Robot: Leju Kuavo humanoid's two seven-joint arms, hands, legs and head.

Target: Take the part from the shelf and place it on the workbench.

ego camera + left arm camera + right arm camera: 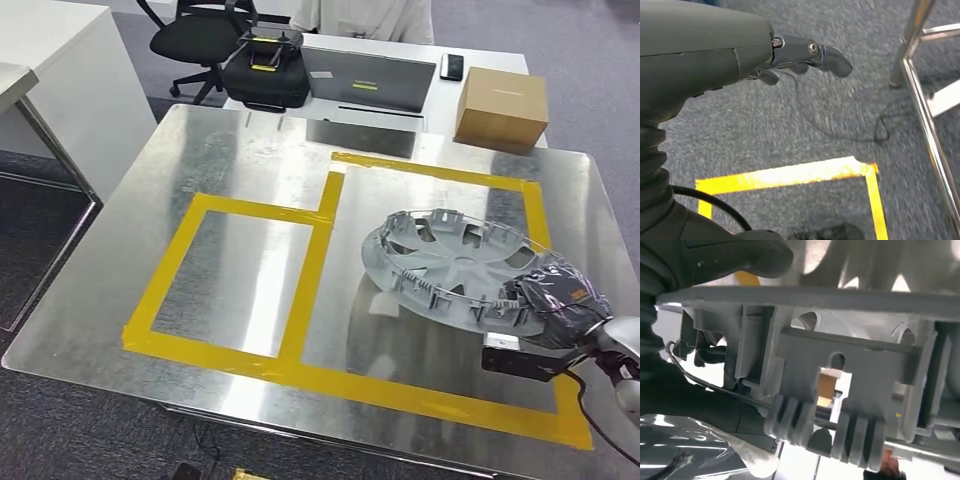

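The right hand [555, 297] is gripping the rim of the part [453, 265], a grey wheel cover, at about four o'clock. The part is lying inside the right-hand yellow tape box [430, 172] on the workbench [226, 160], though whether it is fully resting or tilted is hard to tell. The left hand [806, 55] is hanging over the carpet, holding nothing, fingers loosely extended. To finish well, the right hand should be lowering the rim flat before letting go, then drawing back toward five o'clock without snagging the clips [817, 422].
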